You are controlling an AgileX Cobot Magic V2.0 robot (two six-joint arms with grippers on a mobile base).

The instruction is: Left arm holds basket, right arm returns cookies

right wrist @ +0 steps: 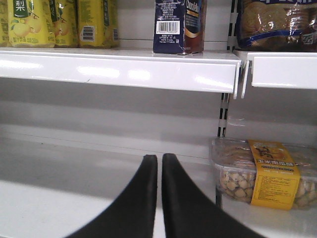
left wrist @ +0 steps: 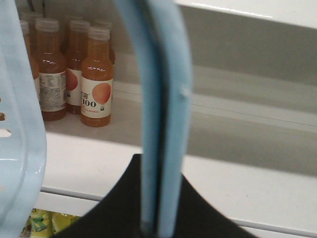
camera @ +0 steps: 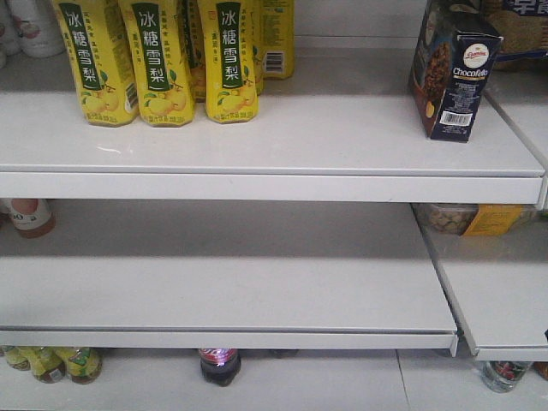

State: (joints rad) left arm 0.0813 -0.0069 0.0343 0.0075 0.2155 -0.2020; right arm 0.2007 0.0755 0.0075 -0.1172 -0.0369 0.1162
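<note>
On the upper shelf point(camera: 282, 141), the cookies point(camera: 452, 75) stand upright near the right end, well apart from the yellow drink cartons point(camera: 163, 60) grouped toward the left. The box rests alone, nothing gripping it. Below that shelf, the right pincer point(right wrist: 159, 166) hangs with its two black fingers pressed together, only a thin slit between them, holding nothing. A clear tub of nuts point(right wrist: 262, 176) with a yellow label sits just to the pincer's right on the lower shelf. In the left wrist view, the left pincer point(left wrist: 156, 225) is pinched on the basket handle point(left wrist: 163, 109), and the basket wall point(left wrist: 17, 139) shows at the left edge. Behind the handle stand orange juice bottles point(left wrist: 96, 79).
</note>
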